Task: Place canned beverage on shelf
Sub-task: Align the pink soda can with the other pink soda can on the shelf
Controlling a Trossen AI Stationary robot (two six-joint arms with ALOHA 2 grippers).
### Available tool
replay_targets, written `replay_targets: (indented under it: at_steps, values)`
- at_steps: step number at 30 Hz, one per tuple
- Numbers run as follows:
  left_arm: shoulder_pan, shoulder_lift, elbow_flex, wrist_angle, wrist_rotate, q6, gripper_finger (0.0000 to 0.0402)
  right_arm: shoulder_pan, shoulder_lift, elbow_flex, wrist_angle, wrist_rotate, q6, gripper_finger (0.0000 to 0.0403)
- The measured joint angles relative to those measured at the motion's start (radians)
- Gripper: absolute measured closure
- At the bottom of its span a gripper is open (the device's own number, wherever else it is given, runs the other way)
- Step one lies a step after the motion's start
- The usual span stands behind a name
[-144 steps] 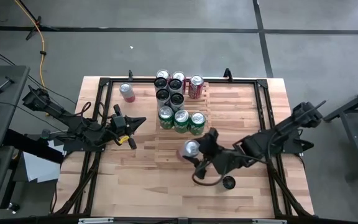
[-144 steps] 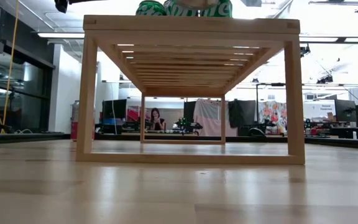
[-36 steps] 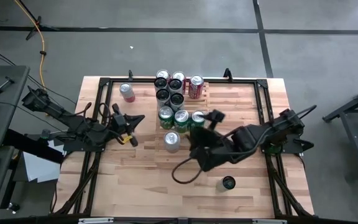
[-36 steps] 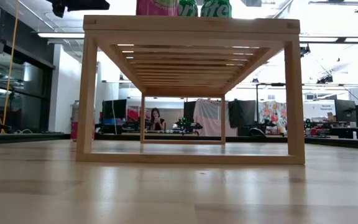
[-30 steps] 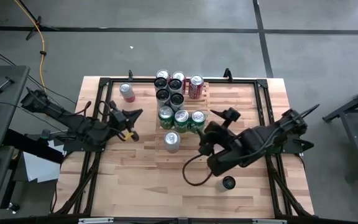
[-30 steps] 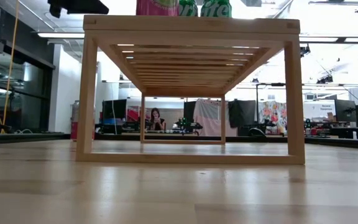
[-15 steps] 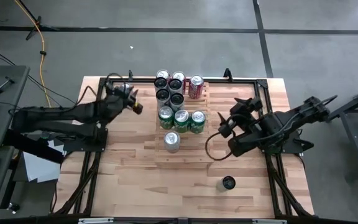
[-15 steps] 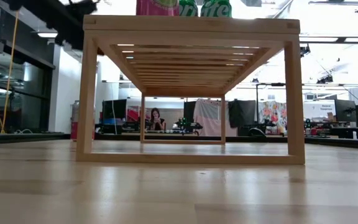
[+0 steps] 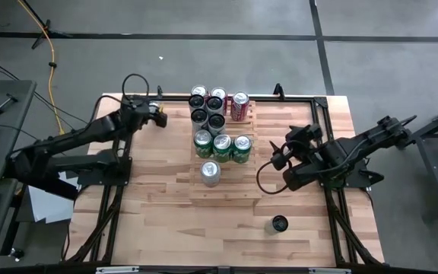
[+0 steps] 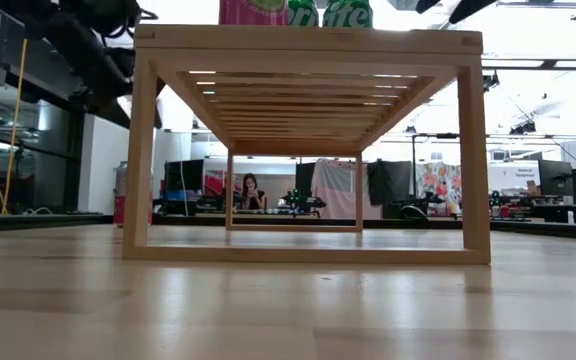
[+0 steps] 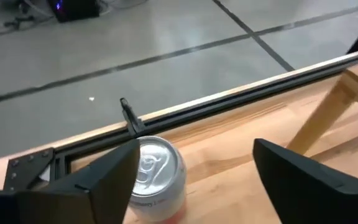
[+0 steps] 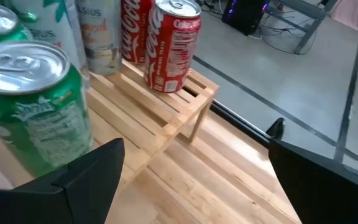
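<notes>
- High view shows the left gripper (image 9: 157, 114) reached out to the far left part of the worktop (image 9: 166, 221), right at the spot where a loose pink-and-silver can (image 11: 153, 171) stands; the arm hides the can from above.
- Left wrist view settles the relation: the can stands upright just ahead of the left gripper, partly between its two dark fingers (image 11: 107, 177), nearer one finger than the other. The fingers are spread wider than the can and do not look to be touching it.
- The can's long axis is vertical, so I judge a level approach with the jaws closing on its sides is what the next move needs, after centring it in the gap.
- The shelf (image 9: 226, 190) lies just to the right of this can, toward the worktop's middle. It carries a cluster of cans at its far end and one lone silver-topped can (image 9: 211, 172) nearer the front, with bare slats beyond that.
- The right gripper (image 9: 287, 144) waits off the shelf's right side, fingers apart and holding nothing; its wrist view looks across the shelf at a green can (image 12: 33, 106) and a red can (image 12: 173, 46).
- A dark-topped can (image 9: 279, 224) stands on the worktop near the front right, closer to the right arm.
- For the far-left can, the left arm is clearly the nearer.
</notes>
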Motion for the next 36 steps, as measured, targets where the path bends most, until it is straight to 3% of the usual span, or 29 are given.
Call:
replay_targets:
  at_steps: [7,28,36]
  values:
    - [0.101,0.055,0.0,0.001,0.069,-0.029,0.0067,0.0,0.0,0.0,0.04,-0.001,-0.033,0.0018]
    - [0.184,0.352,0.0,0.102,0.024,-0.147,0.0066,0.0,0.0,0.0,0.046,-0.003,-0.031,0.0018]
    - [0.225,0.452,0.0,0.112,0.06,-0.185,0.0066,0.0,0.0,0.0,0.05,-0.005,-0.031,0.0018]
